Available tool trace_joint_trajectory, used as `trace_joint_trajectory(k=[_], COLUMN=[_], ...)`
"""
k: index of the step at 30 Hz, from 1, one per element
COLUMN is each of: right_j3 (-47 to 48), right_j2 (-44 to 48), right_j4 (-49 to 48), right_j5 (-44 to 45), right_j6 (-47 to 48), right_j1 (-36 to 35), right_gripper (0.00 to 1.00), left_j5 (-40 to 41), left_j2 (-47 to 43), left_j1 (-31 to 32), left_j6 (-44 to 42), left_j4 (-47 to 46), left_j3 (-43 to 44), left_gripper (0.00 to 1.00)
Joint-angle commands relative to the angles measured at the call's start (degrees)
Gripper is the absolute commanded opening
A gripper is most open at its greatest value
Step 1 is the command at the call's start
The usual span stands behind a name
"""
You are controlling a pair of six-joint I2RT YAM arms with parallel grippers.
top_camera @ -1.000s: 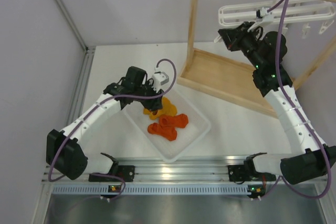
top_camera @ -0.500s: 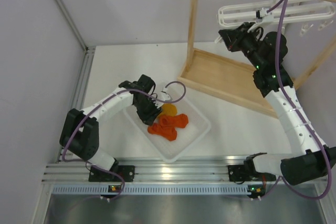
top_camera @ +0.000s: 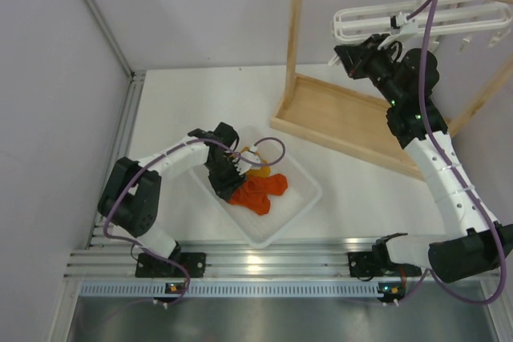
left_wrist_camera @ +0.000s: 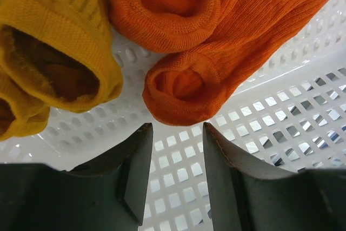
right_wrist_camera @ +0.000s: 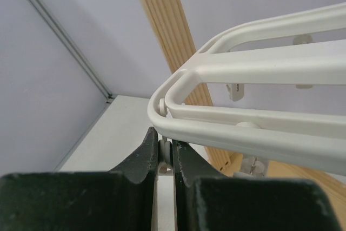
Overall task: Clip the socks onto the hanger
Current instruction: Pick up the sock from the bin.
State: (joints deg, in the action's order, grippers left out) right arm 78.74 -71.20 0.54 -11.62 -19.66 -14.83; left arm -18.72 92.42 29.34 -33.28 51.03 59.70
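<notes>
Two red-orange socks [left_wrist_camera: 181, 87] and two yellow-orange socks [left_wrist_camera: 54, 41] lie bunched in the white perforated tray [left_wrist_camera: 281, 117]. My left gripper [left_wrist_camera: 175, 133] hangs open just short of the nearest red sock's cuff, with only tray floor between its fingers. From above, the left gripper [top_camera: 234, 179] is low in the tray beside the red socks [top_camera: 260, 191] and the yellow socks [top_camera: 258, 171]. The white hanger [right_wrist_camera: 259, 123] hangs from the wooden rail. My right gripper [right_wrist_camera: 165, 152] is shut on a small white clip [right_wrist_camera: 164, 158] under the hanger's left end [top_camera: 345, 26].
The wooden rack [top_camera: 337, 118] stands at the back right with its upright post [top_camera: 295, 30] next to the hanger. More clips [top_camera: 469, 44] dangle along the hanger's right side. A metal rail [top_camera: 256, 266] runs along the table's near edge.
My left arm has swung in and down into the tray, bringing its gripper close to the red socks, with the jaws slightly wider. The right arm has stayed on the clip.
</notes>
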Motion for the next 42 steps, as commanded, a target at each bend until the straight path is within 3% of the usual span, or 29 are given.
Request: trace_joint_trajectory(k=[1, 4, 7, 10, 14, 15, 23, 30, 34, 42], right_j3=[0.5, 0.4, 0.4, 0.4, 0.1, 0.2, -0.5, -2.0, -2.6, -3.0], right_j2=[1.0, 1.1, 1.1, 1.2, 1.4, 1.6, 1.6, 2.3, 2.6, 2.8], right_j4=[-0.7, -0.7, -0.7, -0.7, -0.7, -0.7, 0.4, -0.1, -1.8, -3.9], right_j5=[0.9, 1.2, 1.4, 1.7, 1.7, 1.7, 0.8, -1.4, -3.7, -7.7], right_j6=[1.0, 1.3, 1.6, 1.8, 1.9, 1.9, 1.9, 1.7, 1.6, 1.2], right_j1=[0.6, 0.6, 0.5, 0.7, 0.8, 0.7, 0.8, 0.8, 0.8, 0.7], right_gripper=[0.0, 0.0, 0.0, 0.0, 0.0, 0.0, 0.0, 0.0, 0.0, 0.0], left_j5=[-0.9, -1.9, -2.8, -4.7, -7.7, -8.3, -15.9, -21.6, -22.5, -26.9], left_j2=[0.7, 1.7, 2.8, 2.5, 1.5, 0.3, -7.4, -9.5, -6.0, 8.6], left_j1=[-0.3, -0.3, -0.4, -0.4, -0.4, -0.4, -0.4, -0.3, 0.5, 1.8], left_j6=[-3.1, -4.3, -5.0, -4.5, -5.8, -6.2, -15.3, -17.3, -14.8, -0.4], left_j4=[-3.1, -3.6, -4.4, -6.2, -5.0, -3.6, 10.7, 16.3, 15.7, 15.0], left_j3=[-0.8, -0.6, 0.1, 0.2, 0.6, 0.9, 10.4, 21.7, 33.9, 60.5], left_gripper=[0.47, 0.47, 0.4, 0.28, 0.02, 0.0, 0.0, 0.0, 0.0, 0.0])
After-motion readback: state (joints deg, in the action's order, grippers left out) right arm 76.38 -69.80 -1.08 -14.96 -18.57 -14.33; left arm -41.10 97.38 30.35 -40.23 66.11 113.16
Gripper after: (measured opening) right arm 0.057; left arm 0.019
